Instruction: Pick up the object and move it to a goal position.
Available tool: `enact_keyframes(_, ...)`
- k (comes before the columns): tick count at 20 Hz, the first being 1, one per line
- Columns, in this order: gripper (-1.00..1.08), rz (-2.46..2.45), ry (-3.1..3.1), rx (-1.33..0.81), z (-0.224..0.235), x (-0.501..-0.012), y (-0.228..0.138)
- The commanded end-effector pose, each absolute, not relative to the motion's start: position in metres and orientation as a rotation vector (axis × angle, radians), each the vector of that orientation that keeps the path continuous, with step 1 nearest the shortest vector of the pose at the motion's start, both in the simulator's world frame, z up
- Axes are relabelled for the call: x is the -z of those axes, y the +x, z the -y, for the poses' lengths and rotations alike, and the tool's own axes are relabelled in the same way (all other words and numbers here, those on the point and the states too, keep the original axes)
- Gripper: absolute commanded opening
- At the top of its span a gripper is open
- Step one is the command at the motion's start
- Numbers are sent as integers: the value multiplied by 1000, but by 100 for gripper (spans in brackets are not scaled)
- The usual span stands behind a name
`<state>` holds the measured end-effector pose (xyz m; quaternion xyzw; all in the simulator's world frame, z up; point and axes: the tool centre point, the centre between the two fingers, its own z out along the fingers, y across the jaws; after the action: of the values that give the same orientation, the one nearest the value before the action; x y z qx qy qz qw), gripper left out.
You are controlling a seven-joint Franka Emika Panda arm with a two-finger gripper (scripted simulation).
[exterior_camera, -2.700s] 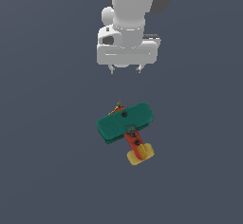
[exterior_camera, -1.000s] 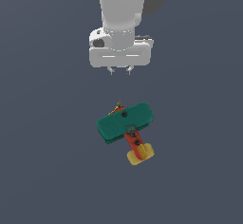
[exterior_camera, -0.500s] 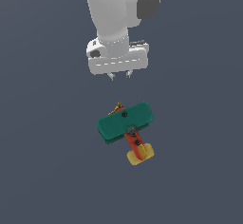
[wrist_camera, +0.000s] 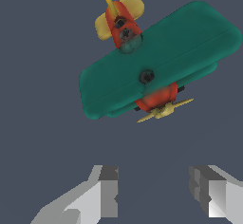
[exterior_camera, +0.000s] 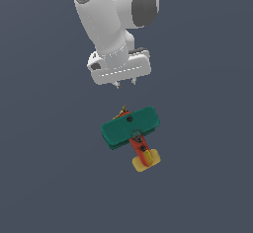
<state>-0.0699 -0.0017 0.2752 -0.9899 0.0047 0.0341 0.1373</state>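
The object is a small toy biplane (exterior_camera: 130, 127) with teal-green wings, a red-orange body and yellow tail fins, lying flat on the dark grey floor. In the wrist view the biplane (wrist_camera: 156, 71) shows its yellowish propeller pointing toward my fingers. My gripper (exterior_camera: 125, 84) hangs above and just beyond the plane's propeller end, not touching it. It is open, with nothing between the fingers (wrist_camera: 107, 190), and the gripper (wrist_camera: 154, 192) stands a clear gap short of the propeller.
A plain dark grey floor (exterior_camera: 207, 177) surrounds the plane on all sides. No other objects, containers or edges show in either view. My white arm (exterior_camera: 116, 15) leans in from above.
The arm has tilted and the gripper has shifted toward the exterior view's left and slightly down over the last seconds. The biplane has not moved.
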Motion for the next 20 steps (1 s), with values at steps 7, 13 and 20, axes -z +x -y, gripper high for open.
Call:
enact_keyframes(7, 28, -54, -2748, -96, 2, -261, -65)
enact_keyframes(13, 28, -85, -2667, -84, 2, -251, -61)
enact_keyframes(20, 28, -122, -2575, -60, 4, -241, -56)
